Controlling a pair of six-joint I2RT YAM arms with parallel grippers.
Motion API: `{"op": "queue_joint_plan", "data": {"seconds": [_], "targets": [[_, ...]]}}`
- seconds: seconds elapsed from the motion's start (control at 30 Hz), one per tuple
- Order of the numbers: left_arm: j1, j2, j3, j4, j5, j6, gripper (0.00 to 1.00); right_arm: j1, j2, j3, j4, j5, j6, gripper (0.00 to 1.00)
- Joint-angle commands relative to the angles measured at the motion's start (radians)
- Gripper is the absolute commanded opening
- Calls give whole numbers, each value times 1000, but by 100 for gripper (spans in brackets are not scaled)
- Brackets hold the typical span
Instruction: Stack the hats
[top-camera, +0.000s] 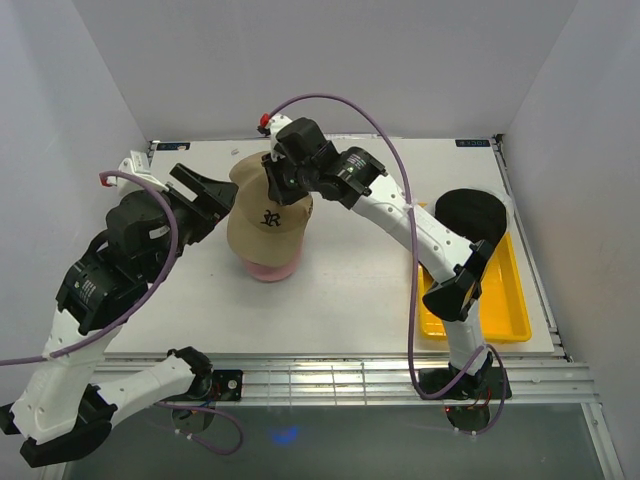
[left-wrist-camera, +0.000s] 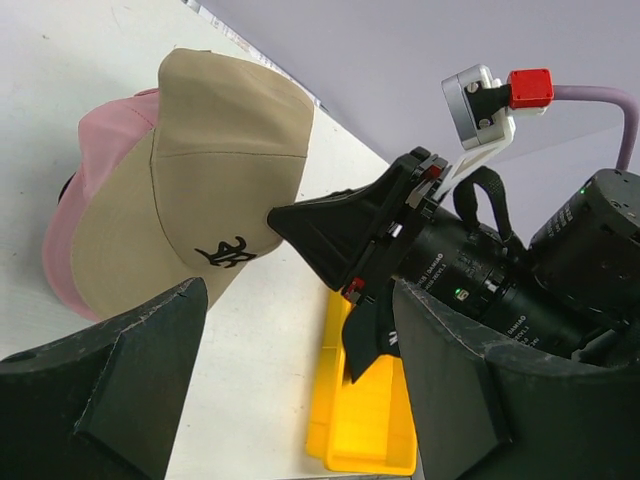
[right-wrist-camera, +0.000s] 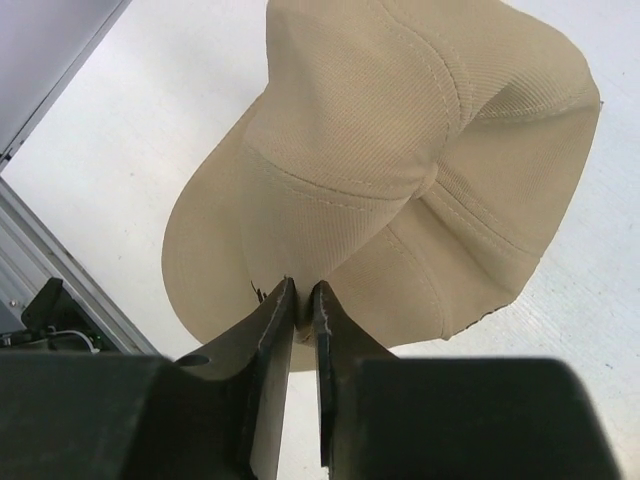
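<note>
A tan cap (top-camera: 265, 222) with a dark logo sits on top of a pink cap (top-camera: 270, 268) at the table's middle. My right gripper (top-camera: 281, 185) is shut on a pinch of the tan cap's crown fabric (right-wrist-camera: 300, 285). In the left wrist view the tan cap (left-wrist-camera: 200, 190) covers most of the pink cap (left-wrist-camera: 100, 150). My left gripper (top-camera: 214, 193) is open and empty just left of the caps. A black cap (top-camera: 475, 215) lies on the yellow tray at the right. The white cap is out of view.
The yellow tray (top-camera: 495, 310) lies along the table's right side and shows in the left wrist view (left-wrist-camera: 375, 420). White walls enclose the table on three sides. The right arm reaches across the table's middle from the near right.
</note>
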Motion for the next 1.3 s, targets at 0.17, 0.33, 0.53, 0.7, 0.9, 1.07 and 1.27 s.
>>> {"op": "queue_joint_plan", "data": {"seconds": [0.17,0.33,0.53,0.7,0.9,1.07,1.27], "targets": [[-1,-20,9,-27,-32,-21,85,34,38,9,104,62,-48,25],[-1,-28,3,-30,-34,-26,85,49,44,-26,127,83,-54,27],[-1,-28,-8,-30,-37,-28,85,60,50,-34,135,96,-64,40],[-1,-33,-23,-30,-40,-35,85,64,50,-56,143,100,-69,47],[1,-43,-46,-30,-45,-49,85,70,41,-80,153,105,-75,52],[-1,-46,-62,-30,-49,-63,85,73,-4,-123,181,106,-84,59],[-1,-33,-57,-21,-54,-64,85,75,-42,-143,203,114,-91,64]]}}
